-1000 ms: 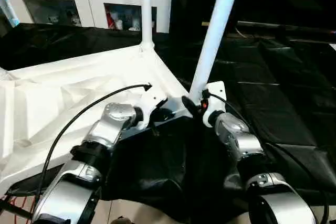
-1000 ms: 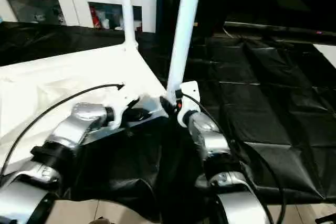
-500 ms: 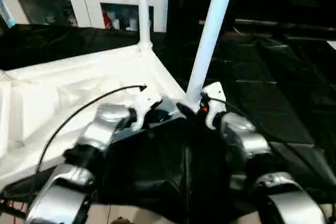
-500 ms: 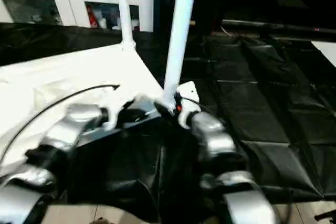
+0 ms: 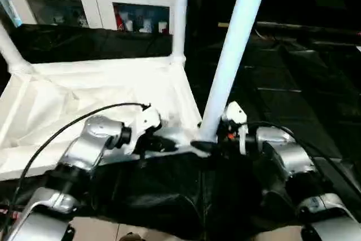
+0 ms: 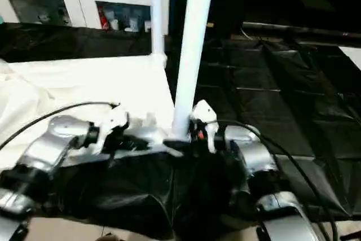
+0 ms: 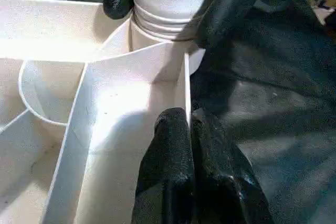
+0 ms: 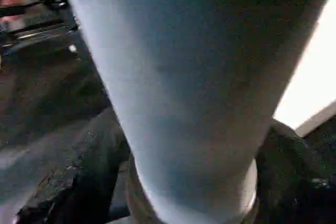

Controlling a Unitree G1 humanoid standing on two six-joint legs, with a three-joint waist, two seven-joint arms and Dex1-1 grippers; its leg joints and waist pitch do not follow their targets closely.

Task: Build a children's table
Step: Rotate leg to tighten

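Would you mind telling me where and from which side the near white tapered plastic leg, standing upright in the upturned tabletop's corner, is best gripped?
Probably low on the near white tapered plastic leg, just above its ribbed collar at the corner socket of the upturned white tabletop. The round shaft is thickest there, and fingers straddling it level from the right side stay off the tabletop's ribs. The right gripper already brackets that spot.

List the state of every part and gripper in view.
Tabletop: upside down on the black sheet, ribbed underside up.
Near leg: upright in its corner socket.
Far leg: upright in its corner.
Left gripper: shut on the tabletop's rim.
Right gripper: fingers around the near leg's base.
Cabinet: doors closed.
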